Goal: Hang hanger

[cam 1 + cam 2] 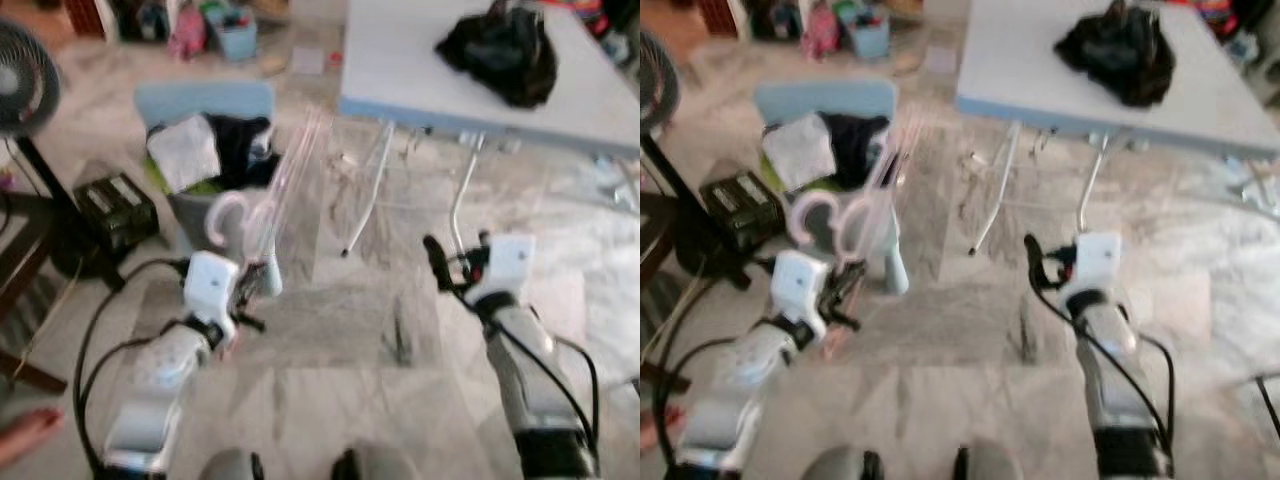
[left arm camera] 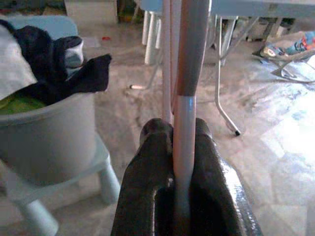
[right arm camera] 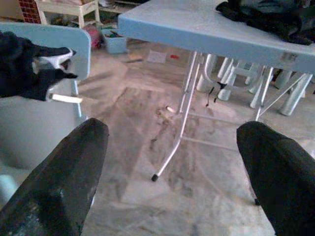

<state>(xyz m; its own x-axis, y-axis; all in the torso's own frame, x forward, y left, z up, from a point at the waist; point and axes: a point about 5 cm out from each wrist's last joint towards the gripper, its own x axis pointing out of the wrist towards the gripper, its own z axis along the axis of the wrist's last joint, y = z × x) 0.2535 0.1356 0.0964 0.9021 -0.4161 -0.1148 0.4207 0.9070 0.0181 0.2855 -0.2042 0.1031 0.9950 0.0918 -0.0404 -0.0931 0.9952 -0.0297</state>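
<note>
A pale pink hanger [image 1: 285, 180] is held over the marble floor, its hook [image 1: 225, 215] curling near the grey tub. My left gripper [image 1: 255, 285] is shut on the hanger's stem; in the left wrist view the two black fingers [image 2: 147, 162] press the pink rod [image 2: 186, 113] from both sides. The rod points toward the table legs. Further right, my right gripper [image 1: 458, 262] stands open above the floor. Its wide-apart fingers [image 3: 64, 182] hold nothing.
A blue chair [image 1: 205, 100] carries a grey tub of clothes [image 1: 195, 150] just ahead of the left arm. A light folding table [image 1: 400, 60] with a black garment [image 1: 500, 50] stands ahead right. A fan [image 1: 20, 90] and a black box [image 1: 115, 205] are at the left. A person's foot [image 1: 25, 435] shows.
</note>
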